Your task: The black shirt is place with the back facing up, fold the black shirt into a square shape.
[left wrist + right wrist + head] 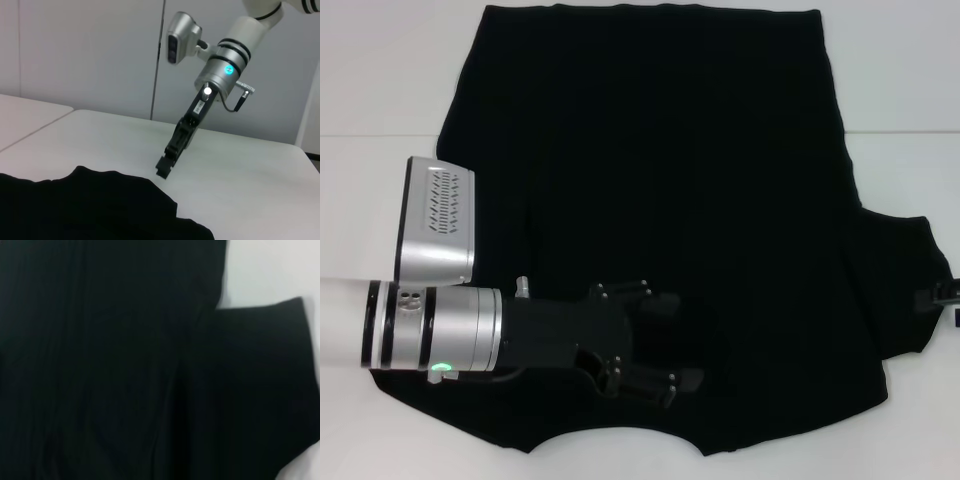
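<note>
I have one black shirt point(700, 200) spread flat on white table point(380, 90), filling centre, collar at 6 o'clock. Left side looks already folded inward, my guess; only right sleeve point(910, 290) sticks out at 3 o'clock. Left gripper point(665, 345) hovers over shirt near 6 o'clock, fingers spread, grasping nothing, probably lining up next fold. Right gripper point(165, 167) at sleeve edge, 3 o'clock; clenched or released, I cannot tell. Count: one shirt, two grippers.
</note>
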Controlling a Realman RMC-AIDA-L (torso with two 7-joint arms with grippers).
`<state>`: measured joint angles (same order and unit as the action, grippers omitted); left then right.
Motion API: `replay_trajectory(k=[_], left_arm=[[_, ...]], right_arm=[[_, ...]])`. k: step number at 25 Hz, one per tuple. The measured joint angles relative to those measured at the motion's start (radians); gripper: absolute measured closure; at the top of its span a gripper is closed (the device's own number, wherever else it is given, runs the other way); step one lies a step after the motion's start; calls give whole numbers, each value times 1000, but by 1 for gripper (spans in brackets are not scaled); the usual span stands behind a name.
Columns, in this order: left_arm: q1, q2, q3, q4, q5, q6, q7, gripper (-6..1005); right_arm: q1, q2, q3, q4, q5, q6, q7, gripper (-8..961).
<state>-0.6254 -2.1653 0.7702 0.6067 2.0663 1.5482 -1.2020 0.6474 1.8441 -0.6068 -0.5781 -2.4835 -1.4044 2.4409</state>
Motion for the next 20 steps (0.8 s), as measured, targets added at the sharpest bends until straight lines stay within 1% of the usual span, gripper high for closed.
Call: replay_trajectory(k=[8,11,12,13,18,20], left_arm=[[-3,1,2,0,0,-11,1,51],[-3,1,2,2,0,-12,-1,51],[-3,1,2,3,0,-12,-2,51],[-4,1,3,3,0,-12,-2,51],[-4,2,0,4,0,-14,-3,50],[-4,2,-2,4,0,-16,-3,50]], right_arm=[[14,20,-2,32,-21,45,3,159],[20,30,-2,34,-21,72,3,168],[22,36,-2,35,-21,93,2,171],[22,36,-2,35,-21,93,2,174],[25,53,-4,35,-22,138,-7,188],[23,57,-4,31,-22,144,-7,236]])
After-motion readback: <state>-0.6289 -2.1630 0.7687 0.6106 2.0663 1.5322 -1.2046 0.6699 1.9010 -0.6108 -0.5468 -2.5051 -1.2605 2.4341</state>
